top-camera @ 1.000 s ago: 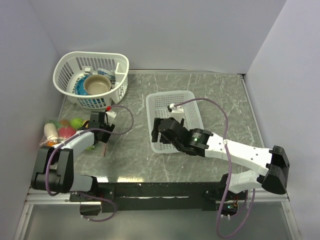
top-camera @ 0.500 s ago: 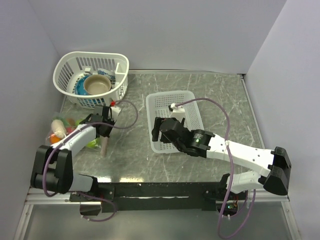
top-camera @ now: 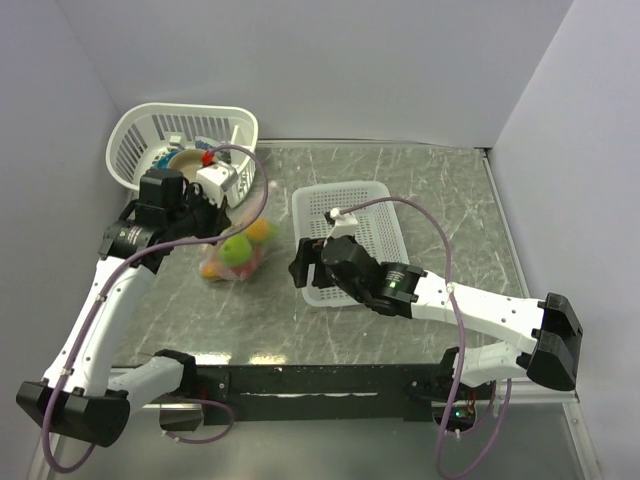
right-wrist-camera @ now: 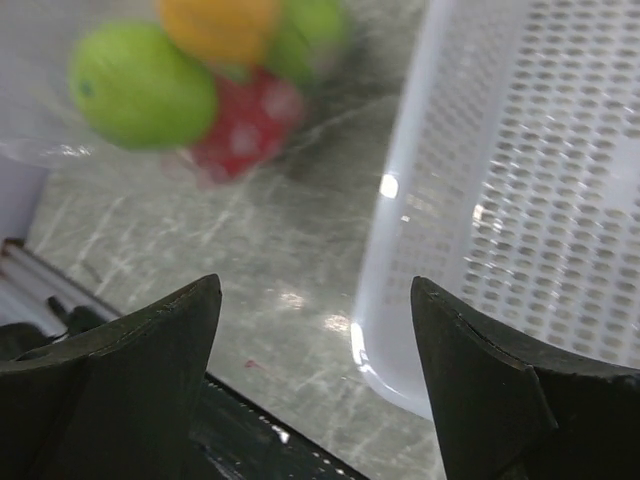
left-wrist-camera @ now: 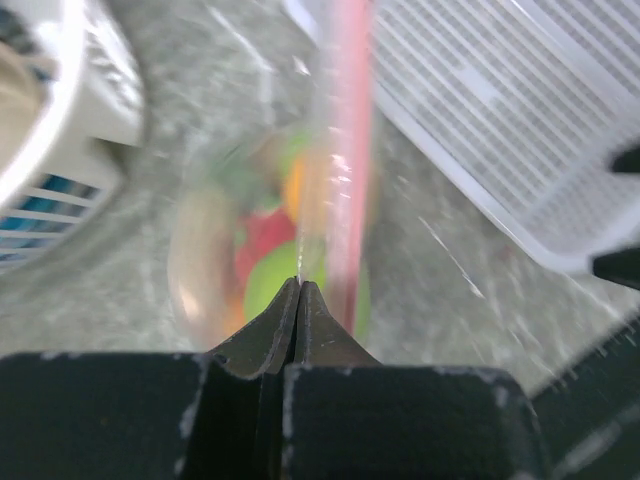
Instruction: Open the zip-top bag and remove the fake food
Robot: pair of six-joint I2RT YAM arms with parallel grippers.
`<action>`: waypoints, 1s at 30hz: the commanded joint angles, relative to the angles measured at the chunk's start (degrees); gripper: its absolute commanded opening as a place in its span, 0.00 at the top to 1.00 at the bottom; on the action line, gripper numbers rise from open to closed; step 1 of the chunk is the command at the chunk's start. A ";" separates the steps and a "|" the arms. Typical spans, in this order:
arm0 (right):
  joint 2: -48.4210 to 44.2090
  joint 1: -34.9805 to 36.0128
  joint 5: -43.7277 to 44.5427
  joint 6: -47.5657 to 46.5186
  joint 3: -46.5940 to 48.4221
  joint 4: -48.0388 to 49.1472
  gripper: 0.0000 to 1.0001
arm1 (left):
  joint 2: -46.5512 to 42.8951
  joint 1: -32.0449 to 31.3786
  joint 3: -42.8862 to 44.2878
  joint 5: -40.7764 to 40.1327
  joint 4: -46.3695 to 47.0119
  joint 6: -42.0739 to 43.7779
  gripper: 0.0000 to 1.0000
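Observation:
My left gripper (top-camera: 208,222) is shut on the clear zip-top bag (top-camera: 232,258) and holds it lifted, left of the flat basket. In the left wrist view the shut jaws (left-wrist-camera: 298,286) pinch the plastic beside the pale pink zip strip (left-wrist-camera: 349,150). The fake food (top-camera: 237,250) hangs inside the bag: a lime-green ball (right-wrist-camera: 140,86), an orange piece (right-wrist-camera: 216,24) and a red piece (right-wrist-camera: 246,126). It also shows blurred in the left wrist view (left-wrist-camera: 268,240). My right gripper (top-camera: 298,263) is open and empty (right-wrist-camera: 315,292), just right of the bag and well above the table.
A flat white basket (top-camera: 362,205) lies right of the bag, its near left corner next to my right gripper (right-wrist-camera: 520,200). A round white basket (top-camera: 125,135) holding a tan bowl stands at the back left. Walls close in on both sides.
My left arm has lifted the bag off the table's left side and swung it right, toward the flat basket. My right gripper has shifted a little to the left.

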 commanded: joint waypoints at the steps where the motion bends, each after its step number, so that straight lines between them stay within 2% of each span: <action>1: -0.29 -0.10 -4.40 -8.31 1.52 9.25 0.15 | -1.64 -0.22 1.57 8.23 -6.74 3.07 0.99; 5: 0.68 -1.50 -5.54 -14.73 2.49 10.47 0.15 | -3.13 -0.22 0.52 6.22 -6.93 5.10 0.99; 13: -2.84 -1.41 -7.39 -29.68 -9.18 27.52 0.13 | -3.49 -0.22 2.09 6.04 -8.15 7.38 0.99; 20: 1.29 -1.76 -8.88 -37.41 -9.90 39.55 0.13 | -3.05 -0.22 7.90 5.86 -13.60 11.86 0.99; 23: 2.87 -3.51 -12.91 -39.09 -8.94 43.16 0.13 | -2.78 -0.22 10.01 5.86 -16.50 13.97 0.99; 25: 3.84 -4.75 -19.58 -40.85 -8.67 45.71 0.13 | -3.13 -0.30 10.45 5.42 -16.86 14.59 0.99; 30: 10.87 -9.22 -28.47 -37.44 -5.60 50.38 0.14 | -3.49 -0.22 10.36 4.98 -18.87 15.82 0.99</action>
